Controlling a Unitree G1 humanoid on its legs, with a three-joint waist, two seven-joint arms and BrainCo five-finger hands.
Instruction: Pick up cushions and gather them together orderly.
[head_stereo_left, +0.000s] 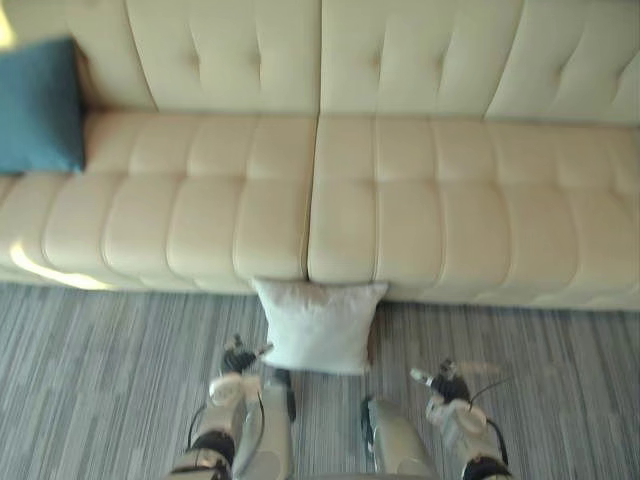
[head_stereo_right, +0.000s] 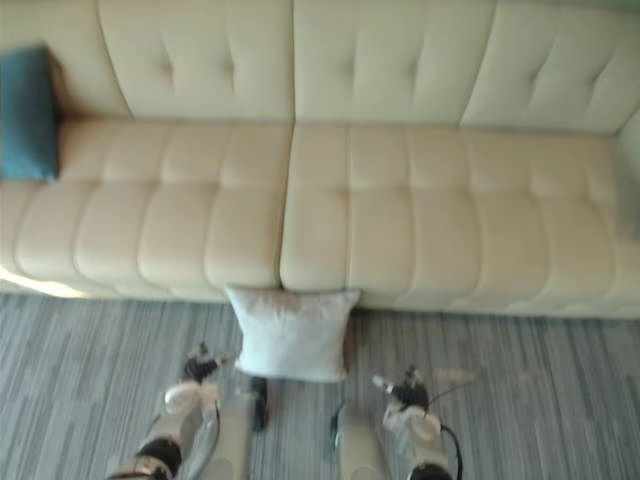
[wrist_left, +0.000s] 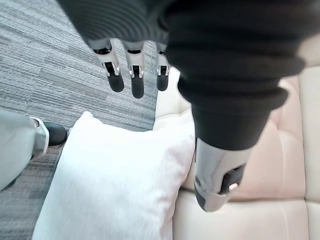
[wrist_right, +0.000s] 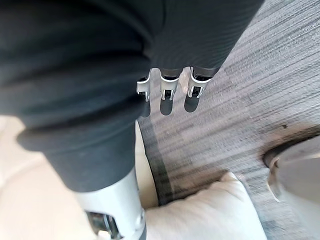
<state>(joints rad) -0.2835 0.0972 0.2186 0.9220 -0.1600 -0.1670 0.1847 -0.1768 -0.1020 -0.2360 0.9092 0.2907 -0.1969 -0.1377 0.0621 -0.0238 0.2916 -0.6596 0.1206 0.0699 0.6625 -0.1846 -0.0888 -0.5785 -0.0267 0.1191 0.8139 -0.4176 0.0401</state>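
leaning on the sofa (head_stereo_left: 400, 200), white cushion (head_stereo_left: 320, 325), left hand (head_stereo_left: 238, 358) and right hand (head_stereo_left: 447, 383) flanking it, fingers straight, empty

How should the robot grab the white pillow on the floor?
Probably by its two side edges, one hand from each side: the pillow stands leaning on the sofa front, between the left hand and right hand, both open.

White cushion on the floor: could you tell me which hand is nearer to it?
Left. The left hand is beside the cushion, at its lower left corner; the right hand is farther off to its right, with carpet between.
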